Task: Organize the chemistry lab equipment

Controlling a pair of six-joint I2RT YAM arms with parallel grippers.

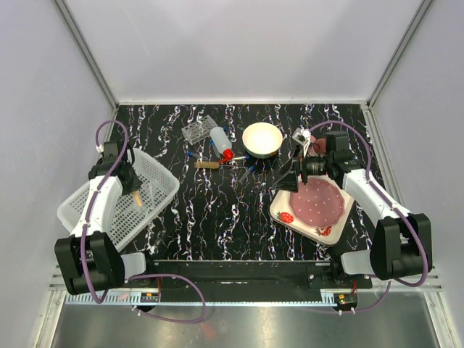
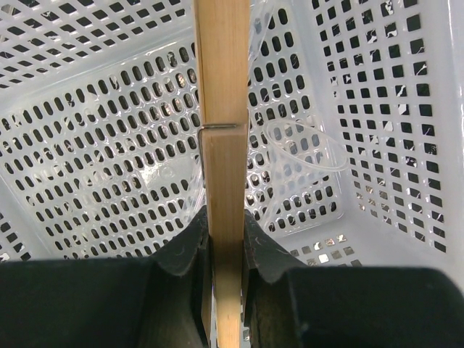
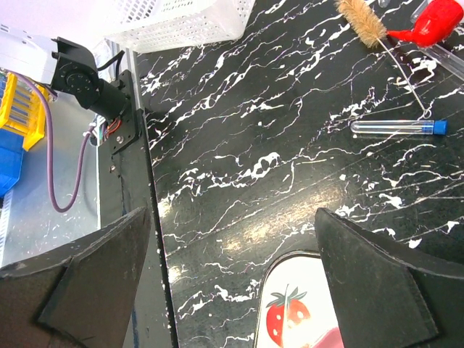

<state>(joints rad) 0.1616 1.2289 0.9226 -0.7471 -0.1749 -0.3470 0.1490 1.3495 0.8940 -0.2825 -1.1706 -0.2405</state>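
Note:
My left gripper (image 1: 133, 187) is shut on a short wooden stick (image 2: 221, 109) with a wire spring and holds it over the white basket (image 1: 156, 174). A clear plastic piece (image 2: 301, 156) lies in the basket. My right gripper (image 1: 288, 177) is open and empty above the plate's far-left edge. The clear tube rack (image 1: 199, 130), the white squeeze bottle (image 1: 218, 138) with red cap (image 1: 228, 154), a bristle brush (image 1: 207, 164) and blue-capped tubes (image 1: 251, 170) lie at mid-table. The right wrist view shows one blue-capped tube (image 3: 395, 127), the brush (image 3: 362, 22) and the red cap (image 3: 433, 25).
A white bowl with yellow rim (image 1: 262, 127) stands behind the tubes. A strawberry-printed plate (image 1: 285, 214) with a pink centre lies under the right arm and also shows in the right wrist view (image 3: 293, 312). The basket's perforated walls (image 2: 87, 138) surround the stick.

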